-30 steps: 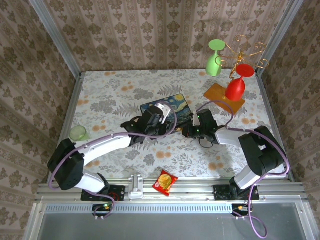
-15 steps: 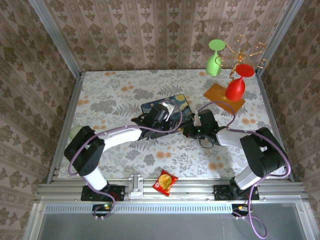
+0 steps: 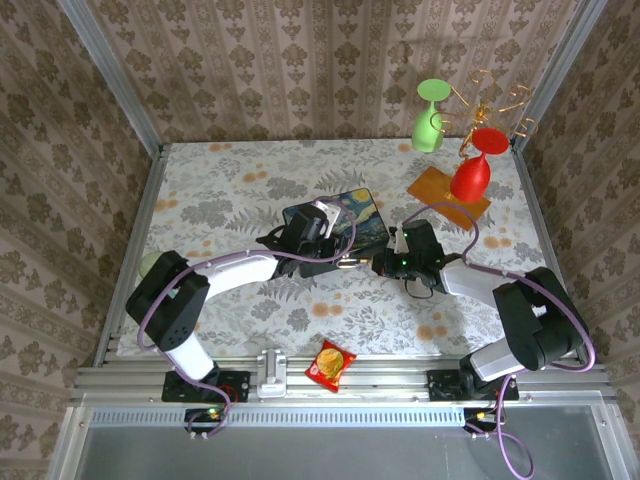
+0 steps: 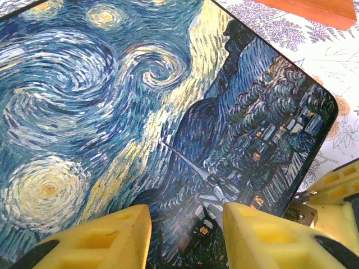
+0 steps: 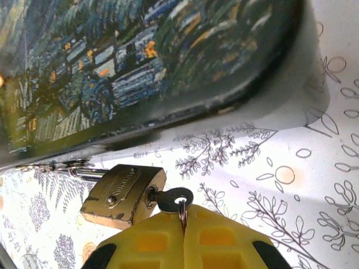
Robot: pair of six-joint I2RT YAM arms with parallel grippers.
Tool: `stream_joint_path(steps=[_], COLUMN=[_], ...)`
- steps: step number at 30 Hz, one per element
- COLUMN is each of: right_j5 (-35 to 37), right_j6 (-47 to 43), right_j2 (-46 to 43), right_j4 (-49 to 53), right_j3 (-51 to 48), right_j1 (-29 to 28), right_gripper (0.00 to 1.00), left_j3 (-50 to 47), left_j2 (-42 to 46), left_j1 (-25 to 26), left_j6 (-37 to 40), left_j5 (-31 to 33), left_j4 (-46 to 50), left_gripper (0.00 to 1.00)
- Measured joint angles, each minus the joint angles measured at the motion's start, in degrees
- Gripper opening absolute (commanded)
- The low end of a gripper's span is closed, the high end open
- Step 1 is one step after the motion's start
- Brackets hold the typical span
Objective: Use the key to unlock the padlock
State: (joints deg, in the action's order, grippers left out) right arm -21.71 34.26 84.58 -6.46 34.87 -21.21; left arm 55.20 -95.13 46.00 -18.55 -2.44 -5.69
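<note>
The brass padlock (image 5: 120,193) lies on the floral tablecloth by the near edge of the Starry Night box (image 5: 140,67), its silver shackle hooked to the box's latch. The dark key (image 5: 171,199) is pushed into the keyhole. My right gripper (image 5: 184,216) is shut on the key's bow and ring. In the top view the padlock (image 3: 351,263) sits just left of the right gripper (image 3: 374,263). My left gripper (image 4: 187,232) hangs open over the box lid (image 4: 140,112), holding nothing. The padlock (image 4: 301,212) peeks in at that view's lower right.
A red glass (image 3: 470,172) and a green glass (image 3: 429,118) hang on a gold wire rack at the back right, over an orange board (image 3: 440,192). A snack packet (image 3: 329,363) lies at the front rail. A pale green object (image 3: 149,264) sits behind the left arm.
The left arm's elbow swung inward and its gripper settled over the box lid. The right gripper has shifted slightly right, still holding the key.
</note>
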Motion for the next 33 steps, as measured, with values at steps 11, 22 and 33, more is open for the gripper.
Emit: stream_joint_path(steps=[11, 22, 33], right_j5=[-2.8, -4.0, -5.1], right_j6=[1.7, 1.7, 0.8], right_j2=[3.1, 4.7, 5.2], right_j4=[-1.0, -1.0, -1.0], right_j3=[-1.5, -1.4, -1.4], right_j1=[0.1, 0.6, 1.3], right_gripper=[0.05, 0.06, 0.08], left_j3=[-0.4, 0.2, 6.0], left_j2=[1.5, 2.4, -2.6], left_j1=[2.0, 8.4, 12.5], left_j6=[-0.4, 12.7, 22.0], left_j5=[2.2, 11.7, 22.7], left_j4=[1.4, 8.8, 15.6], left_gripper=[0.48, 0.57, 0.57])
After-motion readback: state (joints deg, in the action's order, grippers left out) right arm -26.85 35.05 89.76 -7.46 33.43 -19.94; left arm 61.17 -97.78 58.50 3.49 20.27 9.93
